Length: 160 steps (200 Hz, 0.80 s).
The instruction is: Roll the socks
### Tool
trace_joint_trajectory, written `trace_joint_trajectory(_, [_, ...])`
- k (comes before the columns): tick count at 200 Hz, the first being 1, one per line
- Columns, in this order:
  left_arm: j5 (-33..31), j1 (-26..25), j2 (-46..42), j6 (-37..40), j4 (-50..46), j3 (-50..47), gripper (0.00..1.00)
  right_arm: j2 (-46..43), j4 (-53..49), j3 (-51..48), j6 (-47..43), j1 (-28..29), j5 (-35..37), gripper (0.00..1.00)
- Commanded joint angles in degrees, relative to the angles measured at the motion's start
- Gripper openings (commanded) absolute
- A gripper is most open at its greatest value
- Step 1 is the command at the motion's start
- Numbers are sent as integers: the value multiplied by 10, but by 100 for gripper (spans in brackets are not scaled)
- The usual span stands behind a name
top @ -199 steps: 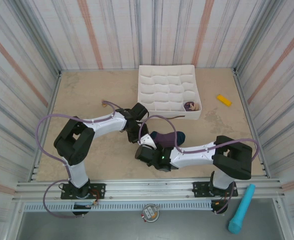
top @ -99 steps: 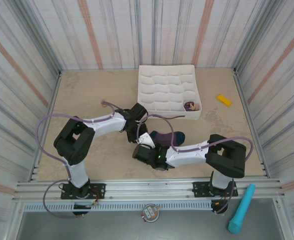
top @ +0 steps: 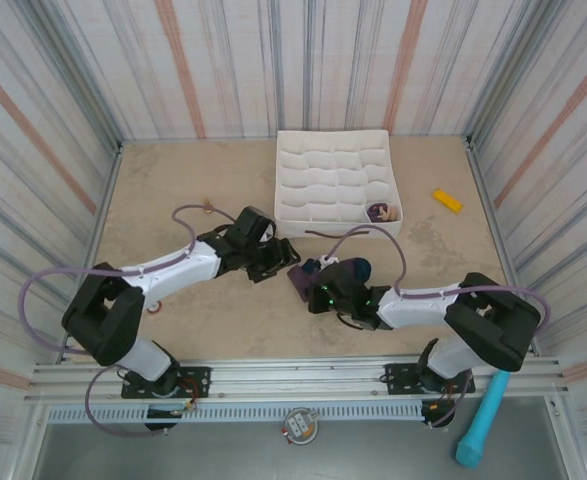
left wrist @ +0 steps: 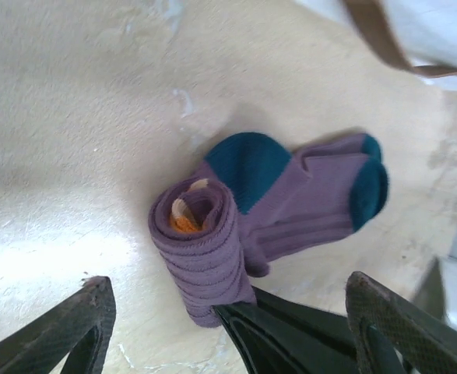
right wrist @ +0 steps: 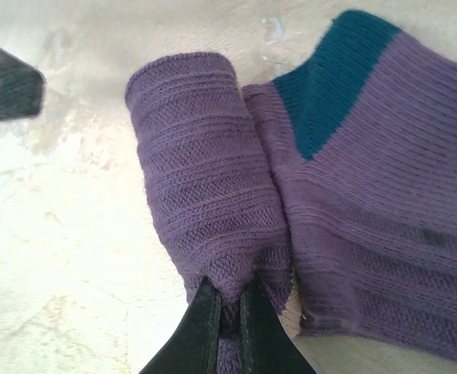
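Observation:
The purple socks [top: 338, 272] lie stacked on the table in front of the tray, partly rolled. In the left wrist view the roll [left wrist: 201, 249] shows an orange toe at its core, and the flat part [left wrist: 314, 195] with teal heels stretches away to the right. My right gripper [top: 308, 287] is shut on the near end of the roll [right wrist: 205, 179], its fingertips [right wrist: 228, 304] pinching the knit. My left gripper [top: 270, 263] stands open just left of the socks, one finger [left wrist: 72, 327] on each side and touching nothing.
The white compartmented tray [top: 343, 232] sits just behind the socks, with a small dark bundle [top: 381, 211] in its front right cell. A yellow piece [top: 447, 200] lies to the tray's right. Striped walls close in the table. A teal cylinder [top: 483, 415] lies outside the front rail.
My left gripper has opened, let go of the roll and risen a little. My right gripper has shut on the roll's end and has turned.

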Motion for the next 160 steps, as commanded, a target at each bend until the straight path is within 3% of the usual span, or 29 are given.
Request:
trace_joint_trajectory(1, [-7, 4, -17, 17, 65, -36, 80, 11, -12, -56, 61, -51, -138, 0])
trace_joint_trajectory(83, [-1, -28, 57, 57, 85, -17, 63, 79, 130, -106, 175, -213, -346, 0])
trace_joint_trajectory(160, [-13, -62, 149, 57, 81, 36, 57, 102, 157, -121, 219, -246, -366, 0])
